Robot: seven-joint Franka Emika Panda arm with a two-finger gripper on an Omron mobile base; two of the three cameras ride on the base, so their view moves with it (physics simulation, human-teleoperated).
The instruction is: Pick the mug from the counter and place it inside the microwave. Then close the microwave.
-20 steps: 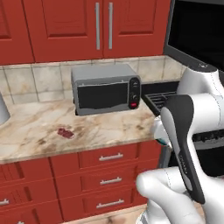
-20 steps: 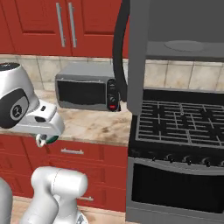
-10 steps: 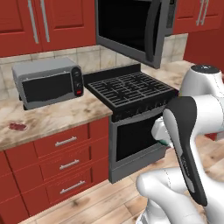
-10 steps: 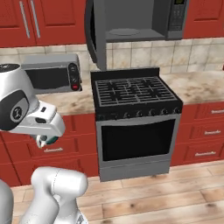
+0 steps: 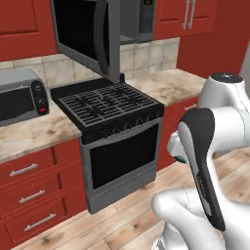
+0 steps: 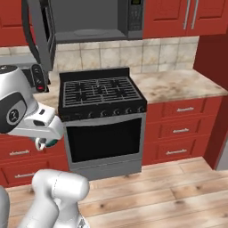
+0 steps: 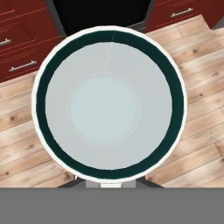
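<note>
The mug (image 7: pixel 109 103) hides the fingertips; the toaster oven (image 5: pixel 19 100) is cut off at the left edge, perhaps half.

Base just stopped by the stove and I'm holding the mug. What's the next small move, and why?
Probably raise the arm toward the microwave. Its door hangs open over the stove, while the mug sits gripped low, above the wood floor, well below the cavity.

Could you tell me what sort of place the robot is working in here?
A home-style kitchen, rendered: a black gas stove with an oven below, an open microwave mounted above it, and red cabinets under a marbled stone counter.
</note>
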